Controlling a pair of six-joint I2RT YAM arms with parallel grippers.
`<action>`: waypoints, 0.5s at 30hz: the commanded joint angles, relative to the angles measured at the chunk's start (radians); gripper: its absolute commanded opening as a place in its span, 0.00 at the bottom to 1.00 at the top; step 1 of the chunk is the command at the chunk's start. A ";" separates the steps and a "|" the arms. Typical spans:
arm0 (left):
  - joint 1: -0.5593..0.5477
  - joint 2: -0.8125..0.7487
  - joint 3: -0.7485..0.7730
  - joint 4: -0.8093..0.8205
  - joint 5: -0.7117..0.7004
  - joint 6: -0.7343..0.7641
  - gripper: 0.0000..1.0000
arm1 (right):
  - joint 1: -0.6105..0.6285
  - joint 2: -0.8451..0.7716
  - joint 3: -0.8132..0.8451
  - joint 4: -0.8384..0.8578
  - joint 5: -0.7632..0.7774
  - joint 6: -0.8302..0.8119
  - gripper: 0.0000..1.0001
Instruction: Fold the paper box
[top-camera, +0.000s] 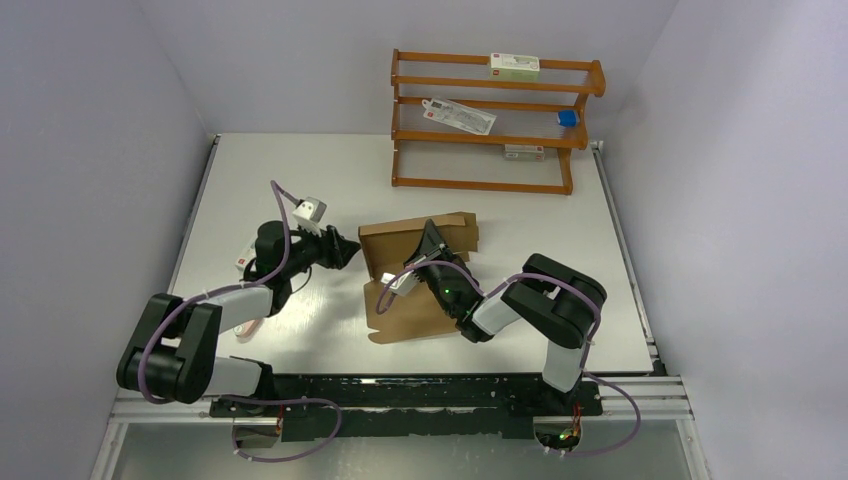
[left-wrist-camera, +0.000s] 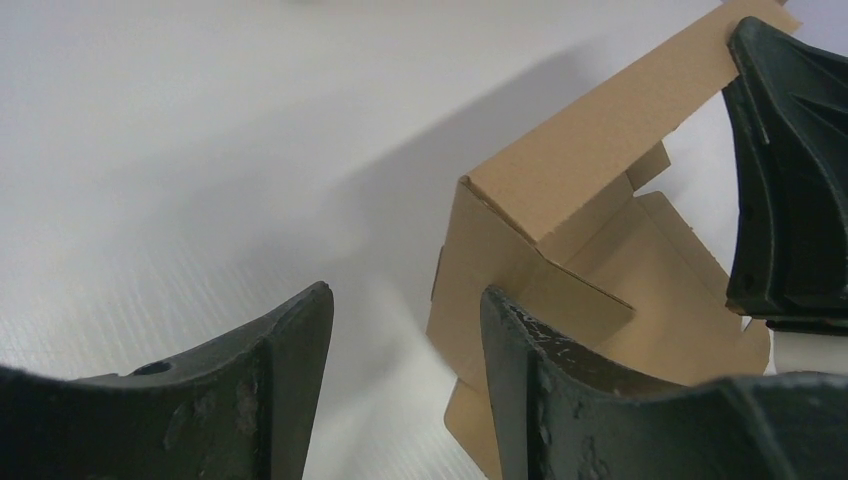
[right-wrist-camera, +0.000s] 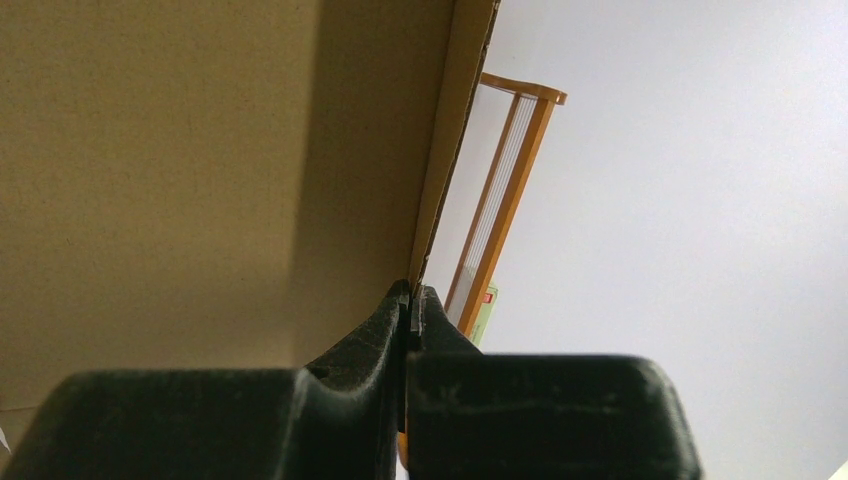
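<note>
The paper box (top-camera: 405, 305) is brown corrugated cardboard, partly folded, lying mid-table with its far and left walls raised. My right gripper (top-camera: 432, 238) is shut on the edge of a raised flap; in the right wrist view its closed tips (right-wrist-camera: 411, 296) pinch the cardboard edge (right-wrist-camera: 440, 150). My left gripper (top-camera: 347, 250) is open and empty, just left of the box. In the left wrist view its fingertips (left-wrist-camera: 405, 310) frame the box's far-left corner (left-wrist-camera: 500, 250), with the right finger (left-wrist-camera: 500, 320) in front of the cardboard; the right gripper (left-wrist-camera: 790, 180) shows at the far right.
An orange wooden rack (top-camera: 490, 120) stands at the back with white printed cartons (top-camera: 513, 66) and a small blue item (top-camera: 567, 118). It also shows in the right wrist view (right-wrist-camera: 505, 190). A small white carton (top-camera: 245, 262) lies under my left arm.
</note>
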 joint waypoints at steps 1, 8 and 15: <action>-0.024 -0.031 -0.018 0.094 0.092 0.008 0.62 | 0.008 0.019 0.005 0.225 -0.014 -0.037 0.00; -0.029 -0.041 -0.054 0.133 0.094 -0.016 0.64 | 0.010 0.016 -0.003 0.224 -0.012 -0.031 0.00; -0.052 -0.004 -0.046 0.170 0.066 -0.025 0.65 | 0.015 0.016 0.000 0.219 -0.014 -0.028 0.00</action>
